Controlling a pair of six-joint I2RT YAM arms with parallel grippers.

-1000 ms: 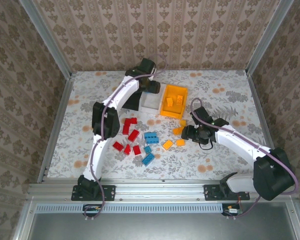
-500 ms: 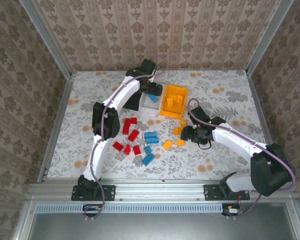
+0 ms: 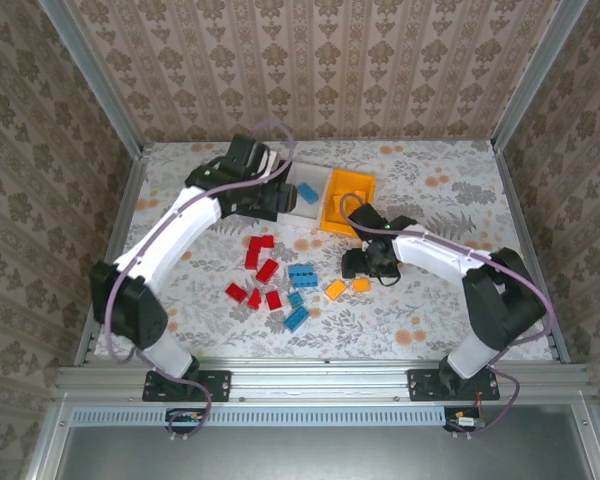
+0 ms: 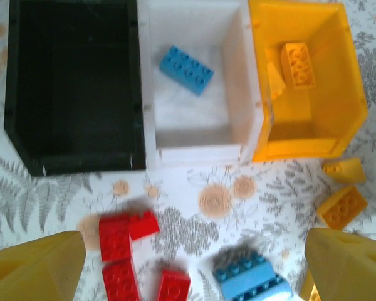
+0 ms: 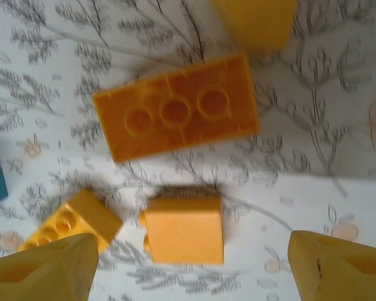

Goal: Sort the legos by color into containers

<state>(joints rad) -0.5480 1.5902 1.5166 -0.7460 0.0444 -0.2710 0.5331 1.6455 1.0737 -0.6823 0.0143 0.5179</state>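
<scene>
The black bin [image 4: 72, 81], white bin [image 4: 194, 119] and orange bin [image 4: 307, 132] stand joined in a row. One blue lego [image 4: 186, 69] lies in the white bin, and two orange legos [image 4: 297, 63] in the orange one. My left gripper [image 4: 194, 269] hangs open above red legos [image 4: 116, 235] and a blue lego [image 4: 250, 279], holding nothing. My right gripper [image 5: 188, 269] is open low over the table, with a small orange lego [image 5: 183, 229] between its fingers [image 5: 41, 269], untouched. An upturned orange lego [image 5: 175, 106] lies just beyond. From above, the left gripper [image 3: 278, 203] is beside the bins and the right gripper [image 3: 358, 265] by the orange legos [image 3: 335, 290].
Red legos [image 3: 260, 265] and blue legos [image 3: 300, 272] are scattered mid-table in front of the bins. Two more orange legos [image 4: 341, 207] lie near the orange bin's front. Patterned walls and metal rails enclose the table [image 3: 430, 320].
The left gripper has pulled back from over the white bin, leaving a blue lego inside, and its arm has swung left. The right gripper has slid left over the orange legos.
</scene>
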